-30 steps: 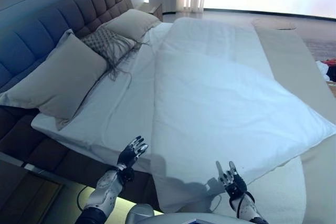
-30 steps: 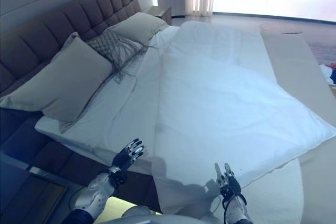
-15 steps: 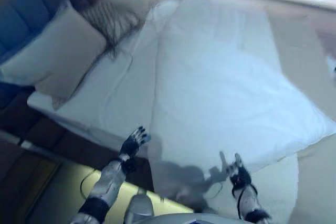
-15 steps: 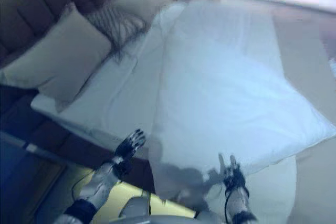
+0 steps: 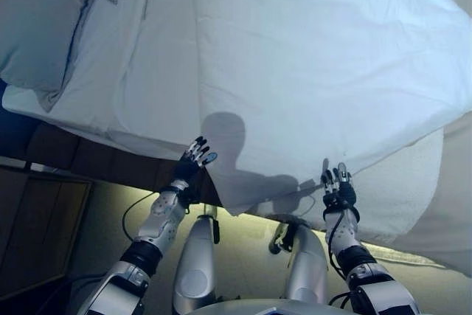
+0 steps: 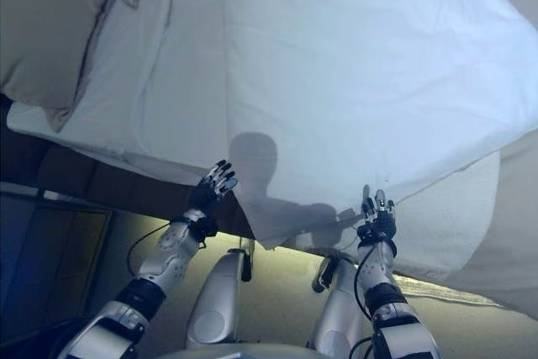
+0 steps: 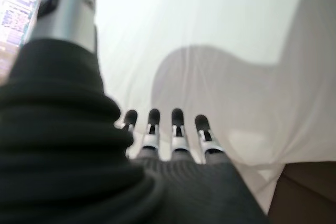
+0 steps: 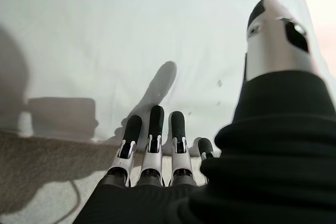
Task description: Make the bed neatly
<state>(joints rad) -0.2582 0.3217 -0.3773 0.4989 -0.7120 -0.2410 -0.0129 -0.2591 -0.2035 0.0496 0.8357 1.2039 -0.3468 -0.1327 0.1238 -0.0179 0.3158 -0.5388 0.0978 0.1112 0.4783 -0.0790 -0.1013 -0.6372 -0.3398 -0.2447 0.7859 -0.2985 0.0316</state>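
Observation:
A white duvet lies skewed across the bed, its near corner hanging over the bed's edge. My left hand is open with straight fingers just left of that corner, at the mattress edge; in the left wrist view its fingers point at the white cloth. My right hand is open, fingers straight, just below the duvet's near edge; it also shows in the right wrist view. Neither hand holds anything. A white sheet shows left of the duvet. A beige pillow lies at the far left.
A cream, textured bed cover hangs off the bed under the duvet at the right. The dark bed frame runs below the mattress at the left, with a dark bedside cabinet beside it. A lit floor strip lies below.
The camera has tilted down, so the headboard and far pillows left the view. Both hands have lowered toward the duvet's near edge.

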